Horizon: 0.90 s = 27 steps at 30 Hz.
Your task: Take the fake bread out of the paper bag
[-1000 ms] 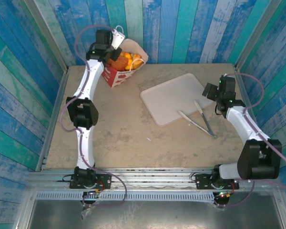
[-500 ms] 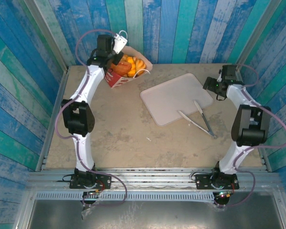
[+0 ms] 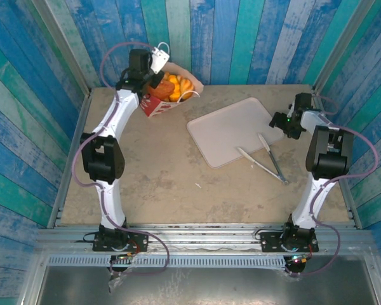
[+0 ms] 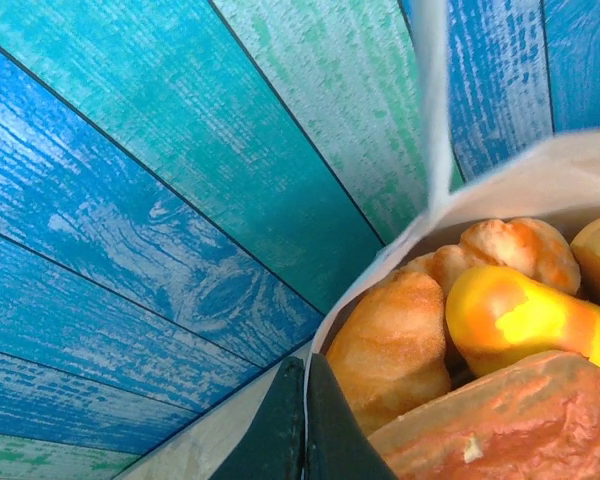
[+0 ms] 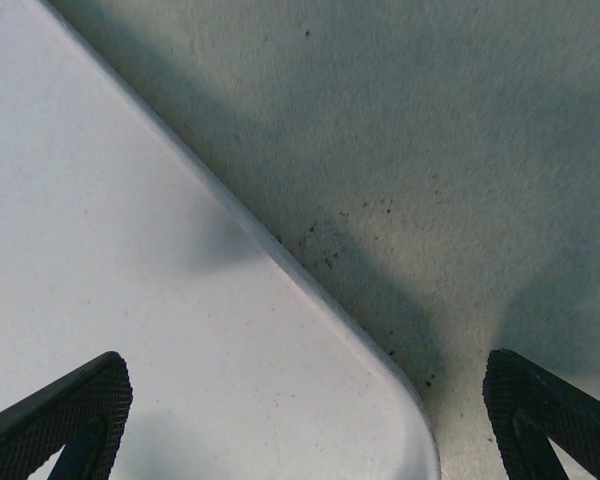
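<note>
The left arm reaches to the far left corner of the table [image 3: 152, 184], where the left gripper [image 3: 152, 72] is clenched on the far left rim of the paper bag [image 3: 156, 103]. In the left wrist view its dark fingers [image 4: 270, 435] are pressed together, with the bag's white edge running up from between them. The bag's mouth is turned up and to the right, close to the blue and green plank wall [image 3: 241, 38]. From above it seems tipped on its base, though I cannot tell whether the base touches the table. A white cord handle [image 4: 430, 90] rises past the rim in the wrist view.

The fake bread [image 3: 173, 86] is all inside the bag, piled up to its mouth. Close up, a golden crusty bun [image 4: 392, 340] lies against the white inner wall, with a glossy yellow-orange piece [image 4: 520, 315] beside it. A knobbly golden one [image 4: 505, 250] sits behind them, and a reddish-brown piece [image 4: 500, 420] is nearest the camera.

The right arm is folded at the right edge of the table. The right gripper [image 3: 287, 124] hangs released over the right corner of the pale tray [image 3: 228, 130], its jaws wide apart and holding nothing. In the right wrist view its textured fingertips [image 5: 65, 410] stand at the two lower corners, one over the tray and the other over bare table, with the tray's rounded corner between them. Metal tongs [image 3: 267, 159] lie across the tray's near right edge and onto the table, near the right gripper but apart from it
</note>
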{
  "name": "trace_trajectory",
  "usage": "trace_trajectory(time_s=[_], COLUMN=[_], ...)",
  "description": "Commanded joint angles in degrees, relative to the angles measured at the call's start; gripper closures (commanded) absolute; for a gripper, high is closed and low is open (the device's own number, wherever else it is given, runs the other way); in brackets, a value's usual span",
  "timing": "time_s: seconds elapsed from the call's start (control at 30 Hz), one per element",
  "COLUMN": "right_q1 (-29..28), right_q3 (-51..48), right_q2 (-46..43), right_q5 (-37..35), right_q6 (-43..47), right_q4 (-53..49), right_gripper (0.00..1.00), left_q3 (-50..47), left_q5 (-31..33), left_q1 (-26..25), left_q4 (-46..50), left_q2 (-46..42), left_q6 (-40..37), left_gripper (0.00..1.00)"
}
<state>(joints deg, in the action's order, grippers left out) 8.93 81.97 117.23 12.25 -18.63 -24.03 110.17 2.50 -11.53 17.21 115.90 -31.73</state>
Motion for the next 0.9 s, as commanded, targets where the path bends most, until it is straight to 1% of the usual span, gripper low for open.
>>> trace_trajectory(time_s=[0.0, 0.2, 0.33, 0.63, 0.77, 0.87], right_q1=[0.21, 0.04, -0.85, -5.82, -8.40, -9.18], right_q3=[-1.26, -5.22, -8.62, -12.84, -13.18, -13.33], right_q2=[0.12, -1.05, -2.91, -5.75, -6.82, -7.82], right_q5=[2.70, 4.94, 5.40, 3.76, 2.16, 1.62], right_q6=[-0.52, -2.84, -4.67, -9.30, -11.39, -12.71], right_q4=[-0.60, 1.09, 3.20, 6.18, 6.32, 6.05], right_gripper=[0.07, 0.10, 0.10, 0.11, 0.11, 0.11], left_q3=[-3.01, -7.41, -10.12, -15.45, -17.58, -19.42], left_q5=[-1.82, -3.28, -3.38, -3.38, -2.69, -2.73], left_q1=[-0.17, -0.16, -0.16, -0.16, -0.16, -0.16], left_q4=[-6.40, -10.80, -13.06, -16.20, -17.35, -18.46], left_q2=[-8.16, -10.56, -11.80, -14.42, -15.44, -16.24], left_q6=[-0.42, -0.09, -0.09, 0.84, 1.42, 1.99], left_gripper=[1.00, 1.00, 1.00, 1.00, 1.00, 1.00])
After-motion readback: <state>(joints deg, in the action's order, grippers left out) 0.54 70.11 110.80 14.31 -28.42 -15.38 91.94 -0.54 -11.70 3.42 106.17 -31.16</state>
